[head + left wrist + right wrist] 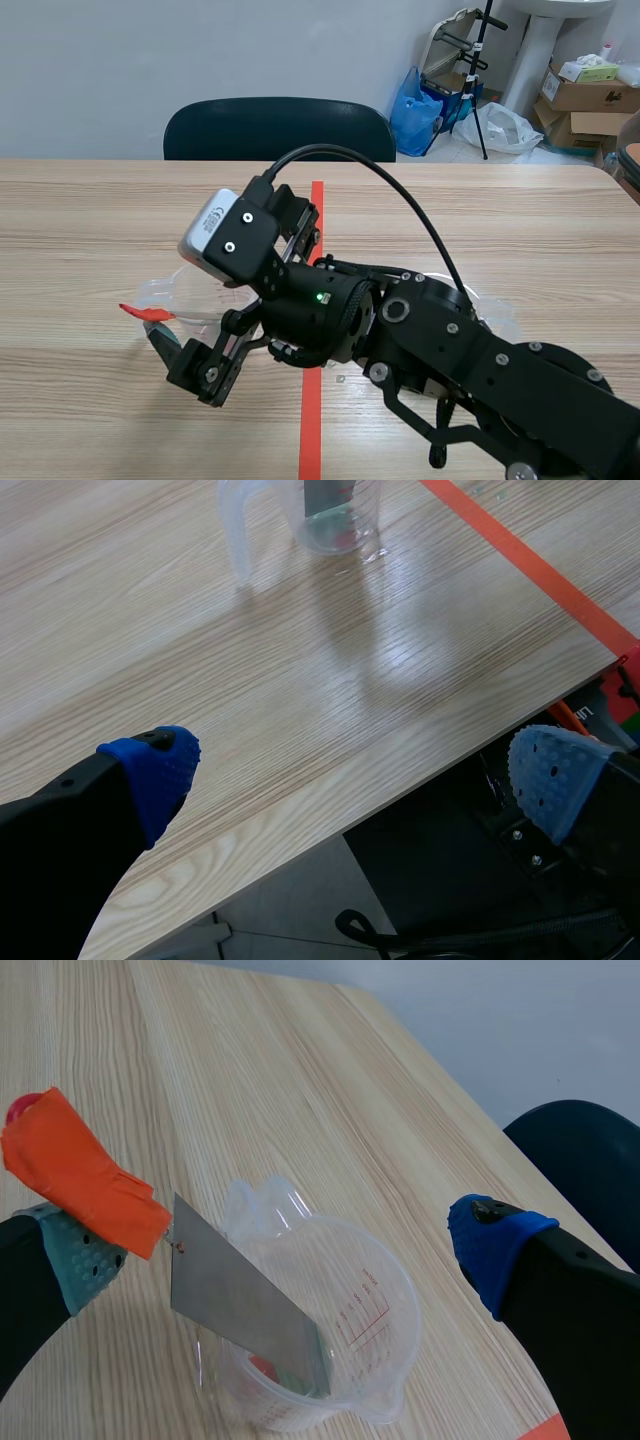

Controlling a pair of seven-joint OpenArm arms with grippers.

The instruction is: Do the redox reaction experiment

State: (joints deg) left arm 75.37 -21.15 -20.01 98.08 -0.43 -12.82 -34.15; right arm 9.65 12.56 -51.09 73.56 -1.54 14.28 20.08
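One clear plastic measuring cup (372, 1345) is seen between the fingers of the right gripper (290, 1248). It is round, thin-walled, with a pouring lip and red printed marks. One flat grey metal strip (245, 1310), smooth and rectangular, is leaned inside it, and its upper end is fastened to crumpled orange tape (80, 1175). The right gripper is released: its two fingers are held wide apart, one dotted grey-green pad (85, 1260) just beside the tape and one dotted blue pad (490, 1245) on the other side of the cup. Whether the tape is touched by the pad cannot be told.

In the scene view the cup is found at the centre left, on the wooden table (500, 220) with a fine straight grain, left of one orange-red tape line (312, 420). One dark rounded chair (275, 128) is placed at the upper centre.

The left gripper (357, 772) is also released, two blue dotted pads apart, over the table edge; the cup is well ahead of it.
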